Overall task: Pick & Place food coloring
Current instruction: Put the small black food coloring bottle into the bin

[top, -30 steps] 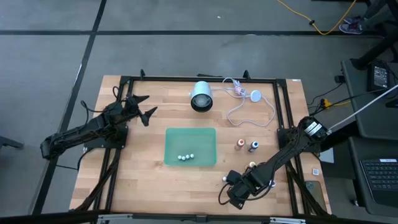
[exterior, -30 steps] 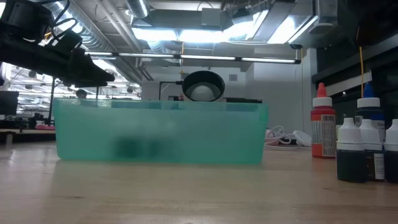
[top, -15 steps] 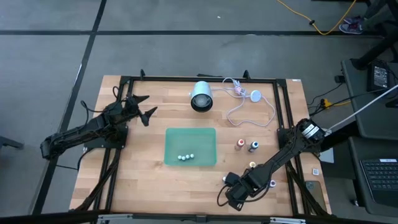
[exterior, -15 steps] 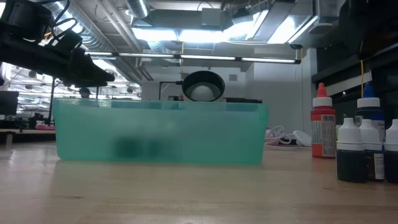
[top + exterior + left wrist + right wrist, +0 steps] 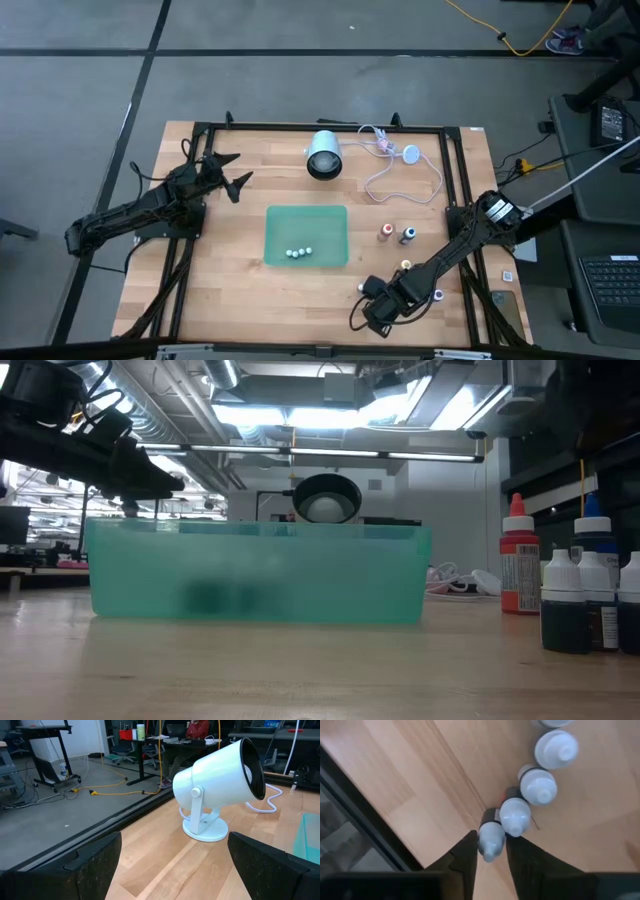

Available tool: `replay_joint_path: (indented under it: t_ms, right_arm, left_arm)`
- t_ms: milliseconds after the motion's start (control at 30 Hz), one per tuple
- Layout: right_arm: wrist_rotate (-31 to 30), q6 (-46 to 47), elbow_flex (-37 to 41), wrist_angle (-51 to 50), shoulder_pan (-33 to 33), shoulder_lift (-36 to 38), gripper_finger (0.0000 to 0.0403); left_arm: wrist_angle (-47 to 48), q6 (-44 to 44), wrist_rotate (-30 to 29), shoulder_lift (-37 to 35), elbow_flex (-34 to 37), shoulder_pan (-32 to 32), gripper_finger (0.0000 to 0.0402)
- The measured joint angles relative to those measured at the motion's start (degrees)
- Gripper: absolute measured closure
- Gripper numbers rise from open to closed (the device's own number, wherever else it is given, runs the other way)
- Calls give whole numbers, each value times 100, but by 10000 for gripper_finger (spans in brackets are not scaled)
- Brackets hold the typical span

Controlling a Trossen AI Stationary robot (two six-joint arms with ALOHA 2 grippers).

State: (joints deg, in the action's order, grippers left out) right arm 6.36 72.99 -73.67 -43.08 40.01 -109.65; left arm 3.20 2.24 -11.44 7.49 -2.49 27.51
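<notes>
Five small capped food coloring bottles (image 5: pixel 527 795) stand clustered near the tabletop's (image 5: pixel 240 280) front right corner, light, stiff and easily toppled, where the right pincer (image 5: pixel 490 852) pinches the nearest bottle (image 5: pixel 490 840) by its sides while the left pincer (image 5: pixel 232 172) waits open.

I was working in what looked like a robotics lab or workshop. The wooden counter (image 5: pixel 230 290) stood on a grey concrete floor (image 5: pixel 300 70) marked with dark lines, ringed by a black metal frame (image 5: pixel 320 127). Overhead ran exposed ducts and strip lights (image 5: pixel 330 415). Beyond the counter I saw rolling desks (image 5: pixel 47 740), yellow cables (image 5: pixel 115 787) trailing across the floor, and a seated person (image 5: pixel 197 727). A second desk with a keyboard (image 5: pixel 612 285) stood alongside.
</notes>
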Motion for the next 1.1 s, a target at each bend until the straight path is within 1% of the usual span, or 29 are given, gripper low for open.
replay_joint_path:
  t_ms: [200,367,500,767,900,1100]
  right_arm:
    - [-65,-74,-7,-89,2,4,333]
    - [-51,-299,-252,-428,94,0,338]
    - [-36,-636,-731,-1010,157,0,332]
    - [-87,-1648,-1989,-2469,96,0,338]
    - [-91,-2210,-2527,-3066,-144,0,336]
    - [-189,-2980,-3031,-3515,-701,0,337]
  left_arm:
    - [-2,0,0,0,-1,1,41]
    - [0,0,0,0,1,0,41]
    - [0,0,0,0,1,0,41]
    - [0,0,0,0,0,1,41]
    - [0,0,0,0,-1,2,41]
    - [0,0,0,0,-1,0,41]
